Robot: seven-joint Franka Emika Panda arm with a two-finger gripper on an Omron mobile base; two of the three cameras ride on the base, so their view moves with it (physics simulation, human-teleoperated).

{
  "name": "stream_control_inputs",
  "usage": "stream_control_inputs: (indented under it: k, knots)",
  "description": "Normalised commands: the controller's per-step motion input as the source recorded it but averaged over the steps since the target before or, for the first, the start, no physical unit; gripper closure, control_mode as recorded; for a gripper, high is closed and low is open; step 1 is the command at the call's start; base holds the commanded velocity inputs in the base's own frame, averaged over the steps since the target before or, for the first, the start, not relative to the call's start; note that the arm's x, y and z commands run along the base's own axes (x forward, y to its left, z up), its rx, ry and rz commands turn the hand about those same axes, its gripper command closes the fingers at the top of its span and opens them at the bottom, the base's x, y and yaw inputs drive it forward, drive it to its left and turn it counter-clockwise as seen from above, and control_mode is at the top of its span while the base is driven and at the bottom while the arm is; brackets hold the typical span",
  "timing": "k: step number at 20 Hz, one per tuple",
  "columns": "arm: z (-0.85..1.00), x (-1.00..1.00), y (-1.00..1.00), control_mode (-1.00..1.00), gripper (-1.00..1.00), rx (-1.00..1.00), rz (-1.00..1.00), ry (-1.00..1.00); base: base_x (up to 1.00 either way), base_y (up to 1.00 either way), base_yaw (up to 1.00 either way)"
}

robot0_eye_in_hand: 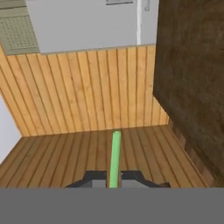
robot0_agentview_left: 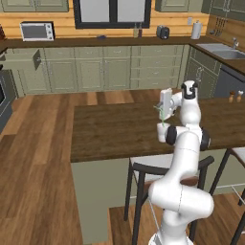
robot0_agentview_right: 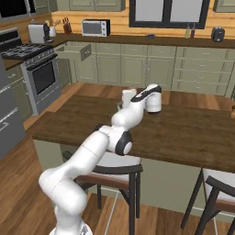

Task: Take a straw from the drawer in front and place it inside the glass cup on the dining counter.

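Note:
My gripper (robot0_agentview_left: 164,109) hangs over the dark brown dining counter (robot0_agentview_left: 110,131) and is shut on the thin light-green straw (robot0_agentview_left: 162,117). The straw points down at the whitish glass cup (robot0_agentview_left: 161,133), which stands directly under it and is partly hidden by my elbow. In the hand view the straw (robot0_eye_in_hand: 115,153) rises from between the shut fingertips of the gripper (robot0_eye_in_hand: 114,178), with the counter's edge (robot0_eye_in_hand: 188,87) to the right. The gripper (robot0_agentview_right: 127,99) also appears above the counter (robot0_agentview_right: 183,133) from the other side. At the far wall the sage-green drawer (robot0_agentview_left: 23,55) (robot0_agentview_right: 73,51) stands pulled open.
Dark-framed bar stools (robot0_agentview_left: 143,174) (robot0_agentview_right: 117,172) stand against the near side of the counter. Two small shakers (robot0_agentview_left: 235,96) sit at its right end. A stove (robot0_agentview_right: 39,69) and a fridge (robot0_agentview_right: 9,119) line the left wall.

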Motion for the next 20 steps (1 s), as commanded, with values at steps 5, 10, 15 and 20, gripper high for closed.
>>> stream_control_inputs:
  k: [5,10,15,20]
  knots:
    - [-0.01,0.04,0.0,-1.0,1.0,0.01,-0.14,-0.01,0.0,0.0,0.0]
    - [-0.07,-0.05,0.0,-1.0,1.0,0.01,-0.13,0.0,0.0,0.0,0.0]
    - [0.0,-0.35,0.07,-1.0,-1.0,0.0,-0.16,0.0,0.0,0.0,0.0]
    - [0.0,-0.6,0.0,-1.0,-1.0,0.0,-0.18,0.0,0.0,0.0,0.0]
